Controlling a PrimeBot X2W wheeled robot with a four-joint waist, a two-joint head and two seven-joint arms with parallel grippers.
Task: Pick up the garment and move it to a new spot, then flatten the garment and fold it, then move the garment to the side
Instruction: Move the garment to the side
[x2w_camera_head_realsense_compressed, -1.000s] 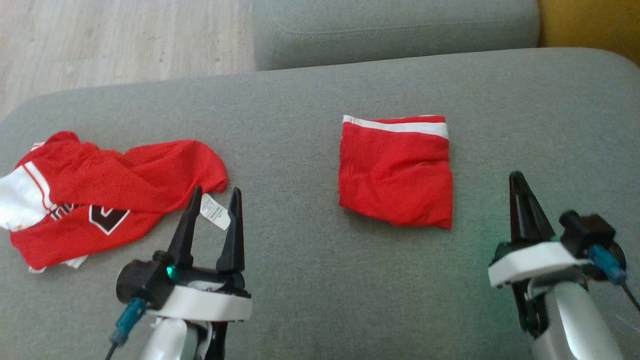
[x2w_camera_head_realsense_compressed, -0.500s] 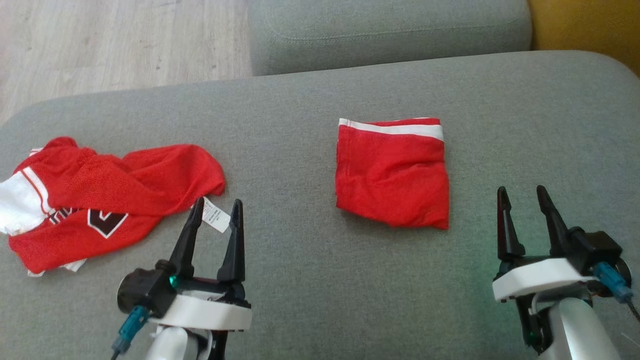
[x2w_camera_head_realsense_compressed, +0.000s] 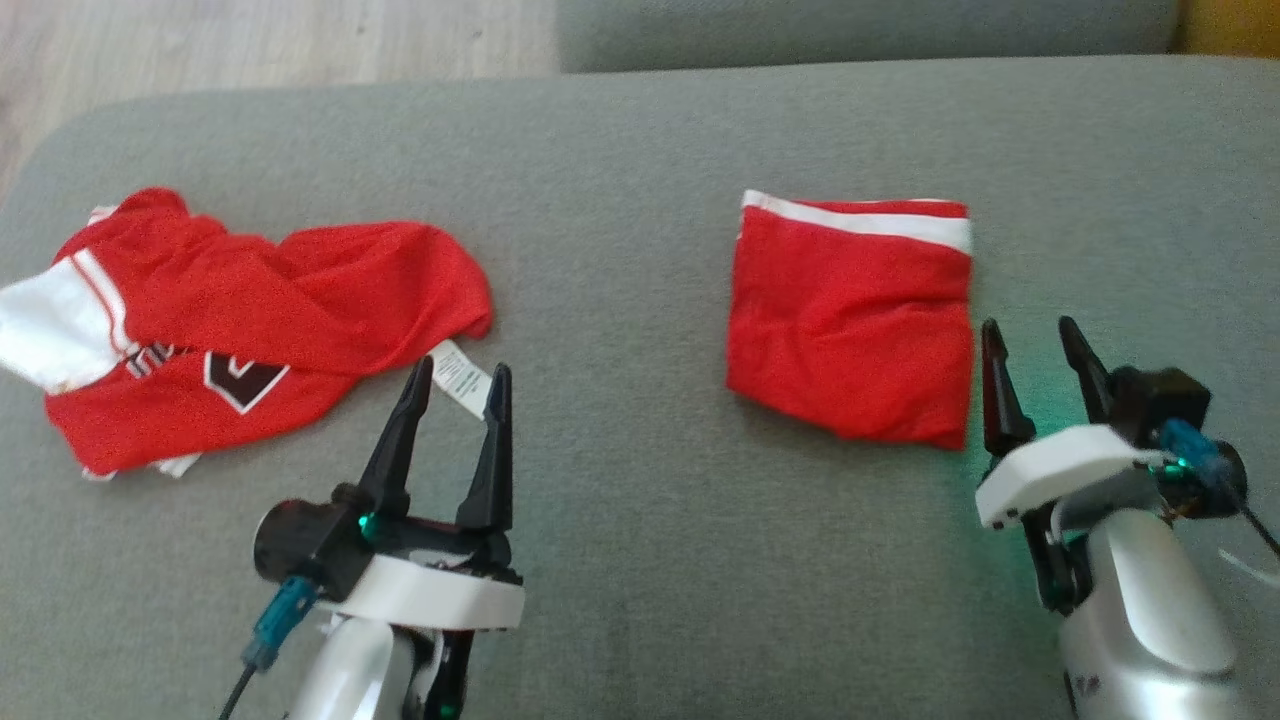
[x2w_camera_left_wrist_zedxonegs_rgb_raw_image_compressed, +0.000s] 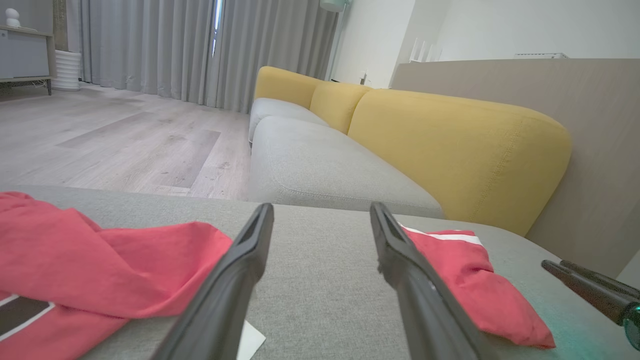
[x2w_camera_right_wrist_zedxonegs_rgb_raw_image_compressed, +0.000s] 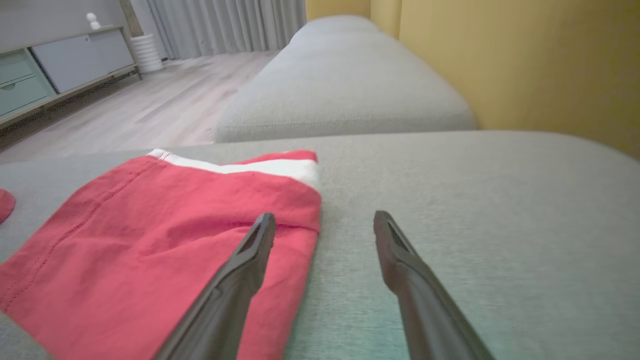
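The folded red garment (x2w_camera_head_realsense_compressed: 850, 320) is laid flat on the grey sofa cushion (x2w_camera_head_realsense_compressed: 620, 150), with its white band on the far side. The right gripper (x2w_camera_head_realsense_compressed: 1029, 328) is held just beside its right edge, the fingers spread apart and nothing gripped. The left gripper (x2w_camera_head_realsense_compressed: 462, 366) is also opened and empty. It is placed well apart from that garment, with its tips at the white label (x2w_camera_head_realsense_compressed: 452, 360) of a crumpled red jersey (x2w_camera_head_realsense_compressed: 270, 300).

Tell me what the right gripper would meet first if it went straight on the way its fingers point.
Probably the bare grey fabric sofa cushion: the open right gripper aims at it, beside the folded red garment with a white band. One finger may graze that garment's edge; depth is unclear.
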